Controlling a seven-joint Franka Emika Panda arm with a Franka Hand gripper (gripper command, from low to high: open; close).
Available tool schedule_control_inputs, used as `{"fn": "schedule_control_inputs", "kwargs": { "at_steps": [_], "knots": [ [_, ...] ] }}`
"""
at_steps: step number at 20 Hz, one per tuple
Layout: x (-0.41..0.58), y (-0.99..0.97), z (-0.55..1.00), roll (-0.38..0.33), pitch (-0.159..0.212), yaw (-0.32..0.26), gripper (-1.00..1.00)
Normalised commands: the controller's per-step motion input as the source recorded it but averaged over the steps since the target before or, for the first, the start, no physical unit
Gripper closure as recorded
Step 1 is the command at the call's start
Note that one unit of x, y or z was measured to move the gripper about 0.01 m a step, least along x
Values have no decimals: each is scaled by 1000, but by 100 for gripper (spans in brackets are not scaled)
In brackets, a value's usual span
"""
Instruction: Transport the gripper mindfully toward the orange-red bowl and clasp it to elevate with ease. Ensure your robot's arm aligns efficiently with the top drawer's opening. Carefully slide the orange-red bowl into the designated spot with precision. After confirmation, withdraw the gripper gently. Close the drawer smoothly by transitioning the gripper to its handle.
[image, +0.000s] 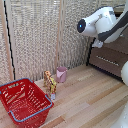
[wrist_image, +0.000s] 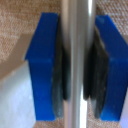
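In the wrist view, the gripper (wrist_image: 77, 65) was pinched on the handle (wrist_image: 78, 60), its blue fingers (wrist_image: 47, 65) pressed against the silver bar. The orange-red bowl was not seen in either view. The top drawer (image: 114, 47), at the frame's upper right, would best be pushed squarely and slowly.

Red wire basket (image: 22, 101): stood on the wooden floor (image: 90, 100) at the exterior view's lower left. Pink cup (image: 61, 74): upright, near the woven screen wall (image: 40, 35). Small yellow-orange figure (image: 50, 83): upright between basket and cup; details too blurred to tell.
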Motion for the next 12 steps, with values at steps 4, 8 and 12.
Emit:
{"fn": "schedule_control_inputs", "kwargs": {
  "at_steps": [4, 8, 12],
  "knots": [
    [19, -855, 140, 3, 26, 115, 100],
    [0, -840, 150, 14, 24, 101, 100],
    [5, -494, 125, 18, 36, 93, -100]
  ]
}}
